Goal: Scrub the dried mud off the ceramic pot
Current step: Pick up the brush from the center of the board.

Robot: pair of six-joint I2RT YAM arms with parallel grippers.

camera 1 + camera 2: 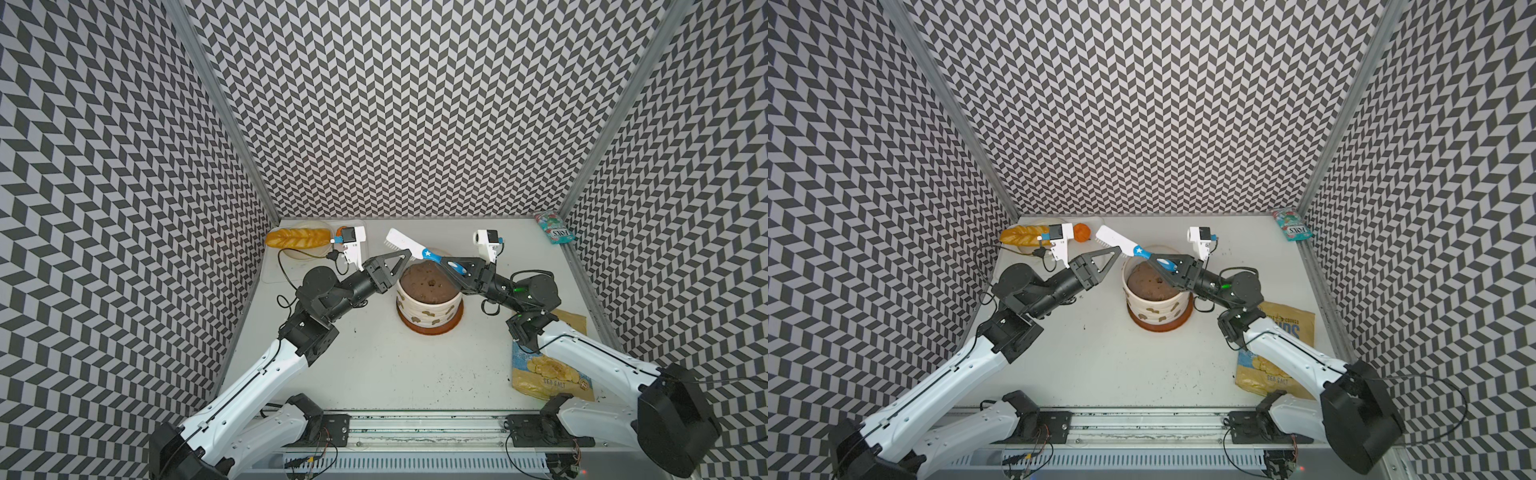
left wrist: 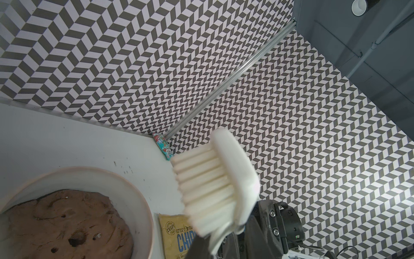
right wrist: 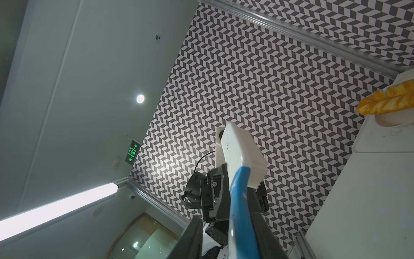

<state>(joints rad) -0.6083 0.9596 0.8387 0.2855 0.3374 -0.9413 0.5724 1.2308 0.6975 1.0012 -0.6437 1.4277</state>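
Left of the jaws of the left gripper (image 1: 405, 255), near the back wall, lies a loaf of bread (image 1: 297, 237). Those jaws are clamped on the neck of the scrub brush (image 1: 401, 242), and its white bristled head sticks out past them. Below the space between both pairs of jaws stands the ceramic pot (image 1: 428, 307) on an orange saucer (image 1: 432, 330), with the dried mud (image 1: 426, 312) blotching its near wall. The brush's blue handle lies between the jaws of the right gripper (image 1: 451, 268). They stand apart, with a gap showing on one side. A chips bag (image 1: 544, 374) lies nearer the front than they do, under the right arm.
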